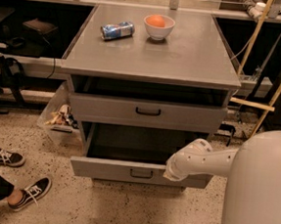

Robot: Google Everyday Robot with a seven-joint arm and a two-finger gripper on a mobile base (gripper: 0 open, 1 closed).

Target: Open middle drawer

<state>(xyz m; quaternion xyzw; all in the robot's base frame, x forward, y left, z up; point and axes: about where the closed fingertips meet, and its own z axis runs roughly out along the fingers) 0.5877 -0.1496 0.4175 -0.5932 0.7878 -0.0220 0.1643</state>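
Note:
The grey cabinet (150,61) shows two drawer fronts. The upper front (106,110) has a black handle (148,111) and a dark opening above it. Below it, the middle drawer (106,170) stands pulled well out, its dark inside (128,145) showing and its black bar handle (141,173) at centre. My gripper (170,174) is at the end of the white arm (200,158), at the top edge of this drawer's front, just right of the handle. Any drawer lower down is hidden under the pulled-out one.
On the cabinet top lie a blue can on its side (117,30) and a white bowl with an orange fruit (159,26). A person's feet in black sneakers (28,192) are at the left. A clear bin (61,117) stands left of the cabinet. Wooden poles (273,86) lean at the right.

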